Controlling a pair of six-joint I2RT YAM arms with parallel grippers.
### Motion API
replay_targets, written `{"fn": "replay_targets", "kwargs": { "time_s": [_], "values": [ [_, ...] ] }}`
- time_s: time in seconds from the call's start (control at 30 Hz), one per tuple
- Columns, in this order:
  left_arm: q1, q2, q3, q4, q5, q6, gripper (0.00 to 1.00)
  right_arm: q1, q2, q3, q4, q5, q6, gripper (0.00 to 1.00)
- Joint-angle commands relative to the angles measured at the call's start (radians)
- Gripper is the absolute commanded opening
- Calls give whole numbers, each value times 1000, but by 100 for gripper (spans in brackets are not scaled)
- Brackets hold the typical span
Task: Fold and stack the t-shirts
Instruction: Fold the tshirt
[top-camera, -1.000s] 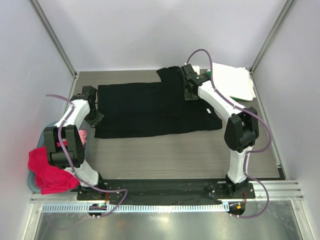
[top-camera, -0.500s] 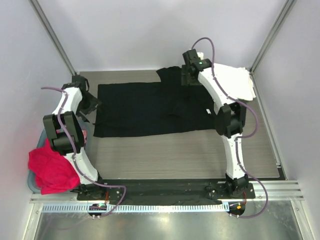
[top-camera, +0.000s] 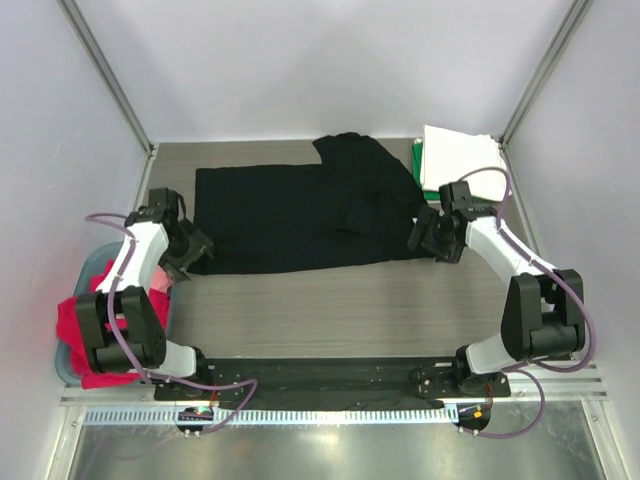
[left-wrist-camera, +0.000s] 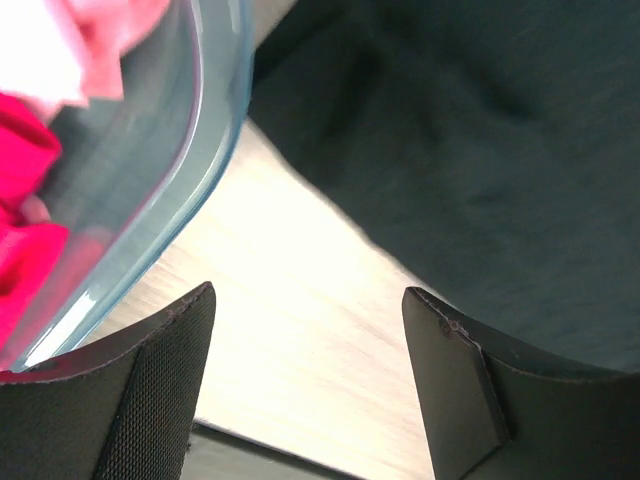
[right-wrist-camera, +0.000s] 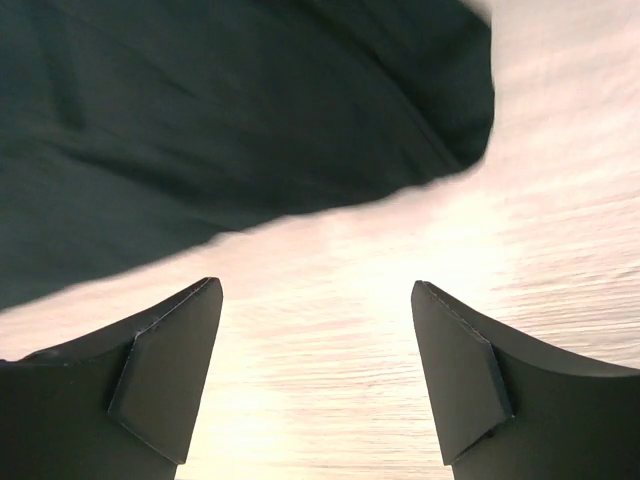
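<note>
Right, the grey wood-grain table is carrying one big job: the black cotton t-shirt lies spread flat from centre towards twelve o'clock. Over at eight o'clock sits the pale blue plastic tub with a red crumpled t-shirt spilling over it, and at one o'clock a folded white t-shirt rests on a green one. Now the left gripper hovers at the black shirt's seven o'clock corner, fingers spread wide, nothing between them. The right gripper is at the five o'clock corner, equally wide and empty. My read: a near-edge fold is coming. Drop both together, pinch right on the hem and shoulder corners, keep the left clear of the tub rim, then lift level so the cloth folds square
</note>
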Motion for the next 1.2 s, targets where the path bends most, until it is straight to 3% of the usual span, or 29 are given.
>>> {"fn": "replay_targets", "kwargs": {
  "time_s": [0.0,0.17,0.43,0.7,1.07,1.17],
  "values": [
    [-19,-46,-49,66,34,-5,76,-53,-8,-104,153,-142,29,82],
    [-31,-46,-91,89,29,-11,77,-150,50,-164,251,-195,22,80],
    [-31,-4,-177,186,-8,-66,74,-201,151,-132,332,-218,34,76],
    [-31,92,-189,275,-98,-158,61,-213,202,-113,357,-210,34,54],
    [-31,219,-149,335,-195,-215,61,-228,205,-129,366,-241,25,36],
    [-31,254,-137,346,-187,-223,56,-228,223,-122,371,-253,26,29]
  ]
}}
